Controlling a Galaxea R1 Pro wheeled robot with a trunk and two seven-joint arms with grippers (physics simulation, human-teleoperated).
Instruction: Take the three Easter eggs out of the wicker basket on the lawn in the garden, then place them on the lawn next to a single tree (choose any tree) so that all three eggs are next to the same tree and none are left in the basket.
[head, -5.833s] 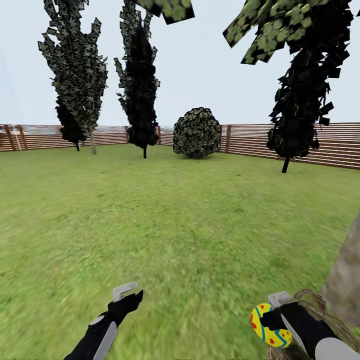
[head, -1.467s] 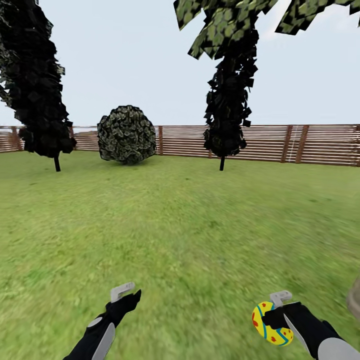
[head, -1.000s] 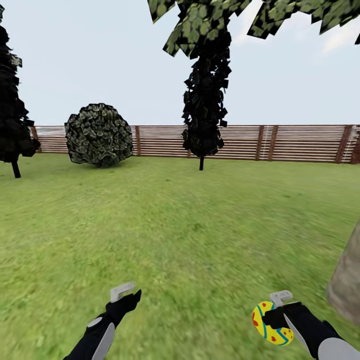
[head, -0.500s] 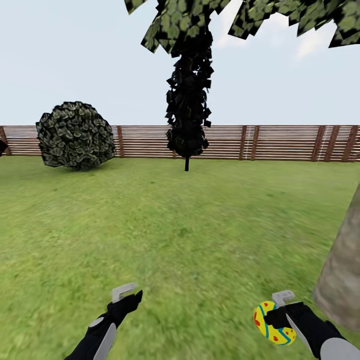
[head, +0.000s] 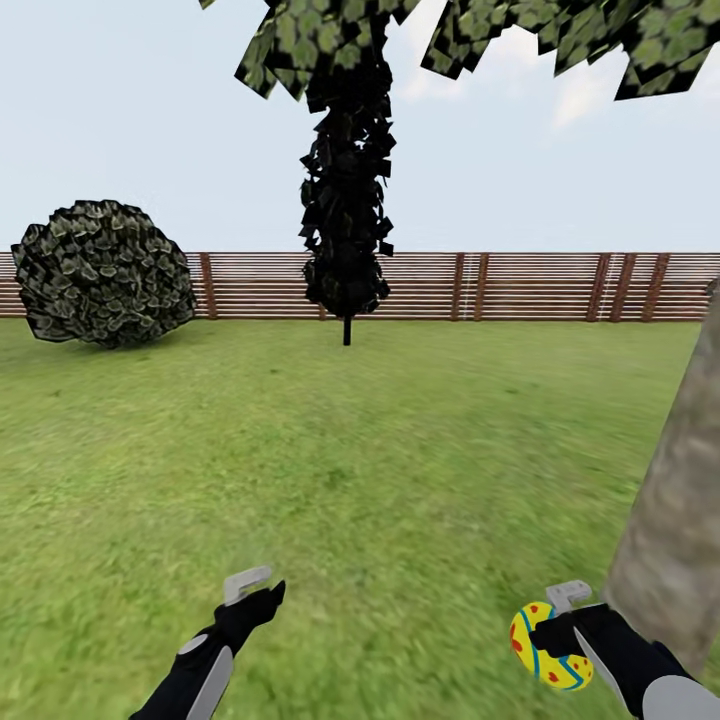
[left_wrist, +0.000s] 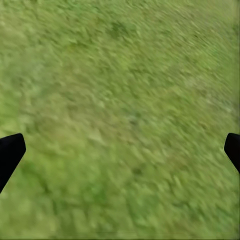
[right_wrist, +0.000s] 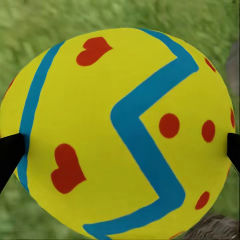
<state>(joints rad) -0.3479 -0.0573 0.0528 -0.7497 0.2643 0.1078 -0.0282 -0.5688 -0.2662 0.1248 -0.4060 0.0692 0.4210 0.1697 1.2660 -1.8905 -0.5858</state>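
Note:
My right gripper (head: 552, 640) is shut on one Easter egg (head: 535, 655), yellow with red marks and a blue zigzag band, held low over the lawn (head: 380, 450). Up close, the egg (right_wrist: 120, 135) sits between two black fingertips (right_wrist: 10, 155). Just right of that hand rises the grey-brown trunk of a tree (head: 672, 530), leaning, with its leafy crown overhead. My left gripper (head: 250, 590) is open above the grass, and the left wrist view has bare lawn (left_wrist: 120, 100) between the fingertips (left_wrist: 9, 155). A bit of the wicker basket shows at the bottom right corner of the right wrist view.
A dark narrow cypress-like tree (head: 345, 210) stands mid-lawn ahead. A round bush (head: 100, 272) sits at the far left. A slatted wooden fence (head: 520, 285) closes the back of the garden. Open grass lies between me and them.
The whole view has swung right: bush and dark tree slid left, and the grey-brown trunk has come further into view at the right. Both arms hold their poses, egg still gripped.

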